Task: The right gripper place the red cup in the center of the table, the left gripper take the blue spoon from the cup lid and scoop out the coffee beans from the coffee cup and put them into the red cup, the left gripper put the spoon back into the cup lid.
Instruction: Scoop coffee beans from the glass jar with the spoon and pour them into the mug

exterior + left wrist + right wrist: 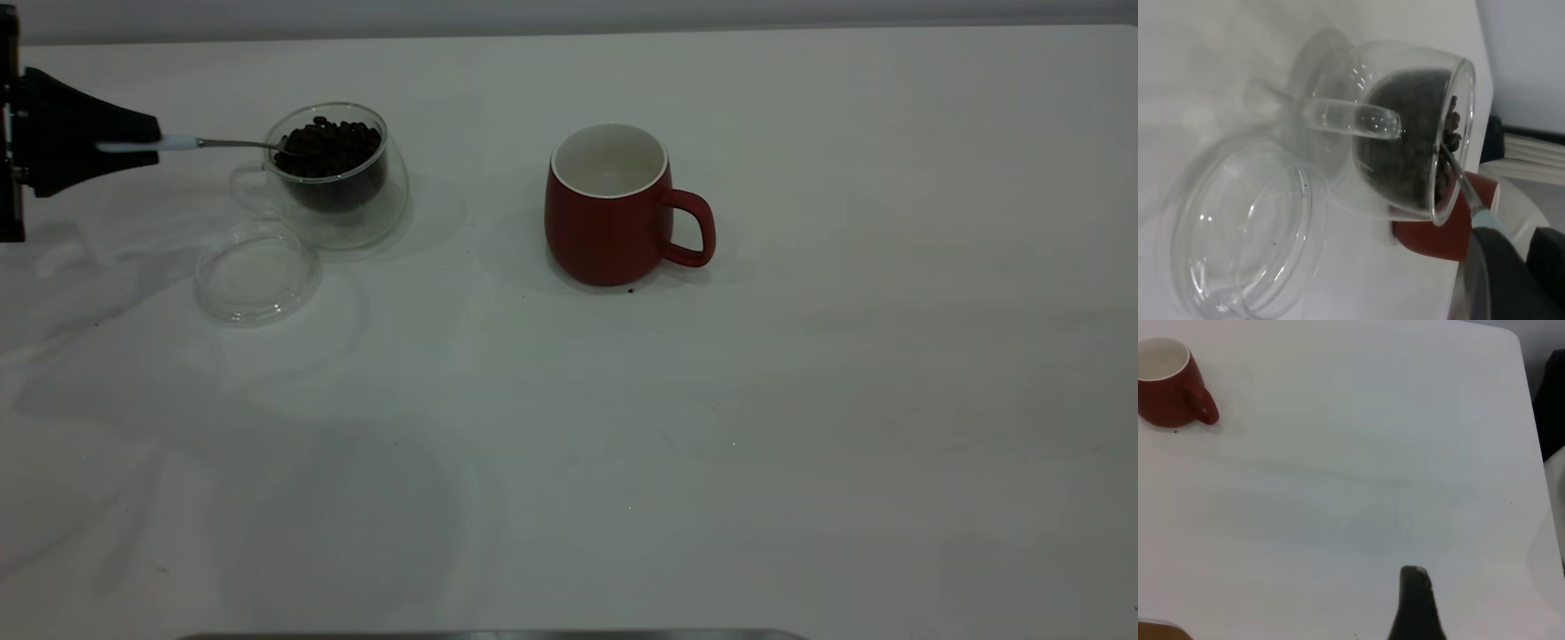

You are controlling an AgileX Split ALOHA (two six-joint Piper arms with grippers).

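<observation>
The red cup (pixel 605 231) stands upright near the middle of the table (pixel 711 444), handle to the right and white inside bare. At the far left my left gripper (pixel 151 142) is shut on the blue spoon (pixel 178 142) by its pale handle. The spoon's metal bowl lies in the coffee beans (pixel 331 147) heaped in the clear coffee cup (pixel 342 213). The cup lid (pixel 258 271) lies just in front of that cup with nothing in it. In the left wrist view the spoon (pixel 1461 183) reaches over the glass rim into the beans (pixel 1405 147). My right gripper (pixel 1413 577) hovers far from the red cup (pixel 1165 403).
A single dark speck lies on the table by the red cup's base (pixel 630 290). White tabletop stretches wide to the right and front of the red cup. A dark edge (pixel 489 635) runs along the table's near side.
</observation>
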